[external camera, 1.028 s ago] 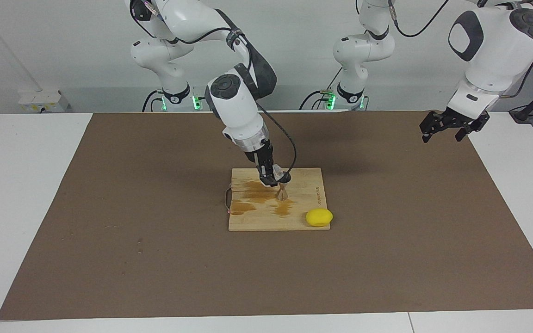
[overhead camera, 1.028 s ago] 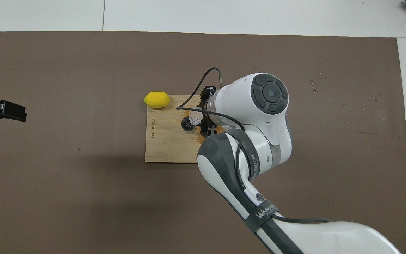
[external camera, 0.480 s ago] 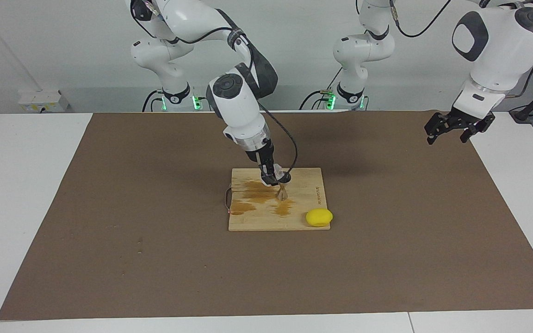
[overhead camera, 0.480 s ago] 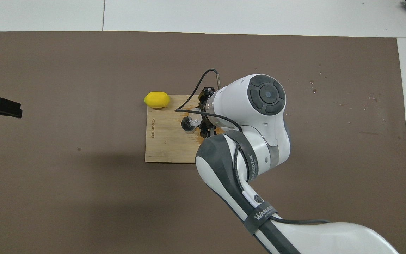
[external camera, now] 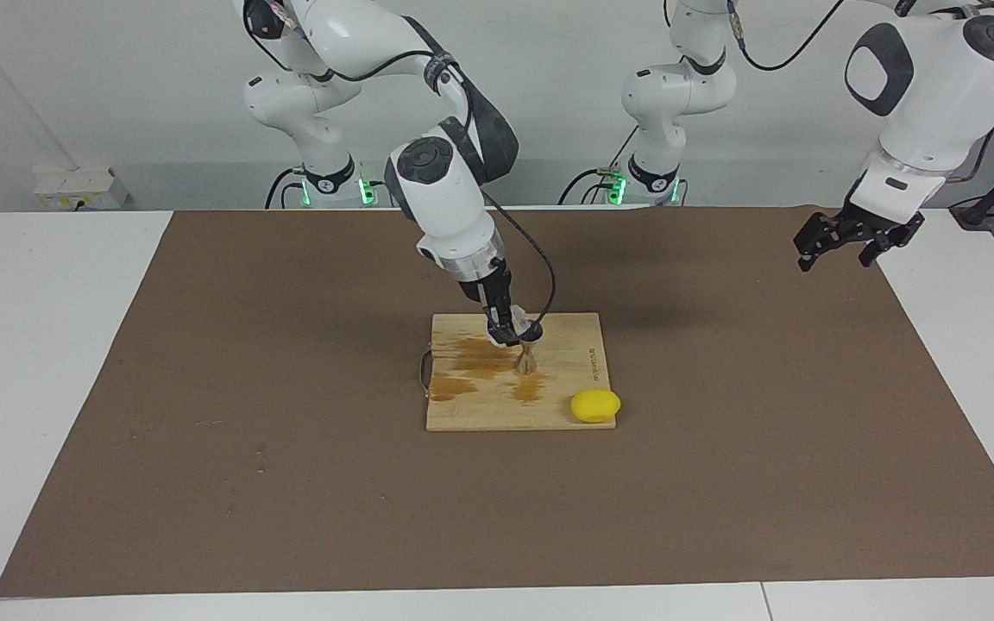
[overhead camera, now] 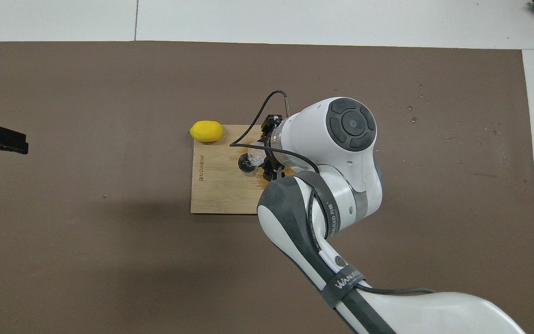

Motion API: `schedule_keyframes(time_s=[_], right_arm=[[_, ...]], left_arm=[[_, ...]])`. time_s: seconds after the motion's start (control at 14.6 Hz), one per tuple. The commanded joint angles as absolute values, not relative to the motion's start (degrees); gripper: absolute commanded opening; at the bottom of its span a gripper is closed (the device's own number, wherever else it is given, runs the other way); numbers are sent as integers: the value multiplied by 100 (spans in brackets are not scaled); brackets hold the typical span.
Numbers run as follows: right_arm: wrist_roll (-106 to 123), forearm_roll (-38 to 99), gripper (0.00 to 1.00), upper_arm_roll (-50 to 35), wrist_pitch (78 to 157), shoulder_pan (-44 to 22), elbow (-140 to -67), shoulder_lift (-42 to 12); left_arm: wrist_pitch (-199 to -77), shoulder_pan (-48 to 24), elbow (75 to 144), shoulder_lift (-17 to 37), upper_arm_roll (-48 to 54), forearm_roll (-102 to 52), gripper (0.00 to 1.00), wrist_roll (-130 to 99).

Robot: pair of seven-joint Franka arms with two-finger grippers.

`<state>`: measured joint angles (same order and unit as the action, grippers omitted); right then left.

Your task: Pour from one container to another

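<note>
Two hands are mine, and only one is busy. My right hand is down over the pale wooden cutting board in the middle of the brown mat on the white counter, and it is clamped narrow on the small clear glass cup. I hold that cup tipped over, its mouth right at the top of the small steel hourglass-shaped jigger. From above, the cup shows just beside the jigger's dark round mouth, and my own wrist covers the rest of the grip. I cannot tell whether any liquid is running between them.

That jigger stands upright on the board, near its middle. Brown wet stains spread over the wood beside it toward my right arm's end, with another patch farther from me than the jigger. One yellow lemon lies at the board's corner, farther from me and toward my left arm's end, well apart from the jigger.

My left hand waits in the air over the mat's edge at its own end of the counter, fingers spread wide and holding nothing
</note>
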<state>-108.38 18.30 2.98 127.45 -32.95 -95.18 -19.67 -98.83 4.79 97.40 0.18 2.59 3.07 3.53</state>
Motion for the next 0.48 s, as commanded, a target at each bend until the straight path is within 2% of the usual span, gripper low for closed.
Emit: schedule_keyframes(time_s=[0.0,0.41], right_arm=[[-10679,2134,0,246,12761,-3138,-9369,-2065],[-9872,3487,0,246,12946,-2998,-9457,-1995]], left_arm=[[-9949,448,9747,9,220,272,100,281],[-9827,439,9712,26,229,272,100,272]])
